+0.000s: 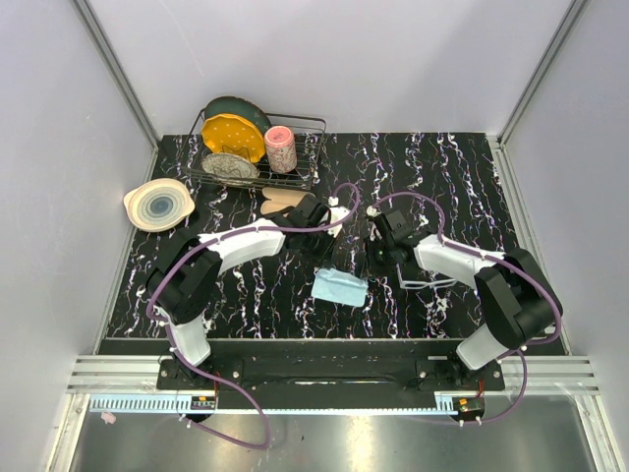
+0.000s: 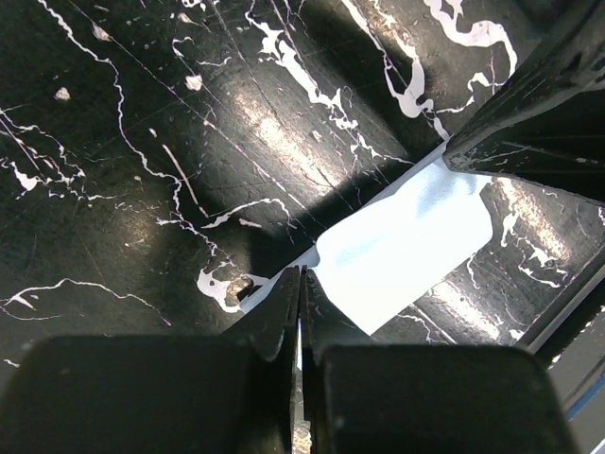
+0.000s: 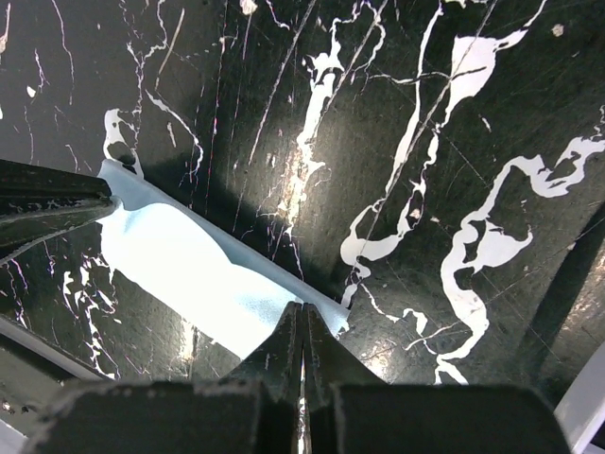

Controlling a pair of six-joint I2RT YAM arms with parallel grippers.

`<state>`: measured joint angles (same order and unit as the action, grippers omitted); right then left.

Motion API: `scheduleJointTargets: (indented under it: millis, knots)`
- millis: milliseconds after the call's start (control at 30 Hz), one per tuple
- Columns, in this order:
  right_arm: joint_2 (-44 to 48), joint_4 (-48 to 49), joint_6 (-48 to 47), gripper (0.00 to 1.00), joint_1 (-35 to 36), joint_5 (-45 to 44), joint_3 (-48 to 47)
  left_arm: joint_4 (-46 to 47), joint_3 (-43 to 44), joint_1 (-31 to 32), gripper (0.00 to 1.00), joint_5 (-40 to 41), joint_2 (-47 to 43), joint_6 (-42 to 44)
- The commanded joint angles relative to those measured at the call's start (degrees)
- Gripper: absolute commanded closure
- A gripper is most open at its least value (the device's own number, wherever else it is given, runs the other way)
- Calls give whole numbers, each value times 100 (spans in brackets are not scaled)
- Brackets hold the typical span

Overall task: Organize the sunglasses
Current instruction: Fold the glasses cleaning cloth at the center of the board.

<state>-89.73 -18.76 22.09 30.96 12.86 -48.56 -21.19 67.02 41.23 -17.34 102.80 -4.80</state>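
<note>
Left gripper [image 2: 300,279]: the fingers were seen pressed together on 1 corner of the light-blue cloth [image 1: 340,288].
Right gripper [image 3: 302,312]: the jaws were closed tight on the opposite corner of the same cloth.
Cloth: it was held stretched between the 2 grippers, near the middle of the table [image 1: 462,187], and a shadow was cast on the black marbled top beneath it.
Sunglasses [image 1: 430,284]: they were seen lying on the table to the right of the cloth, just beside the right forearm, and were touched by neither gripper. Whether their arms were folded could not be told.
Dish rack [image 1: 316,147]: it was placed at the far left of the table, with a yellow plate [image 1: 233,136] and a pink cup [image 1: 281,149] inside.
Bowl [image 1: 157,205]: it was set at the table's left edge, near the rack.
</note>
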Motion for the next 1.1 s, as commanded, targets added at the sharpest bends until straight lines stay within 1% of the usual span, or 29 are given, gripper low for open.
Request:
scheduleJointTargets:
  millis: [0, 167, 267, 467, 567, 700, 733, 800, 833, 1067]
  knots:
    - [123, 75, 59, 100, -11, 155, 65, 1, -66, -28, 100, -226, -68, 233]
    - [193, 171, 111, 98, -20, 269, 180, -8, -216, -28, 100, -129, -120, 278]
    - [202, 206, 120, 97, -20, 340, 206, 1, -234, -28, 97, -155, -120, 251]
    - [246, 250, 112, 94, -20, 454, 241, 1, -260, -19, 96, -199, -111, 207]
    - [290, 285, 112, 91, -20, 585, 302, 10, -295, -19, 94, -208, -111, 199]
    - [386, 312, 103, 83, -20, 770, 417, -17, -392, -10, 88, -112, -190, 199]
    - [404, 321, 112, 80, -20, 788, 434, -17, -418, -19, 80, -94, -225, 190]
    - [448, 294, 103, 74, -20, 823, 478, -8, -445, -19, 72, -76, -287, 172]
    - [465, 260, 94, 73, -20, 823, 487, -17, -479, -10, 67, -76, -313, 155]
    - [737, 145, 164, 71, -11, 946, 523, -17, -664, -10, 63, -50, -726, 102]
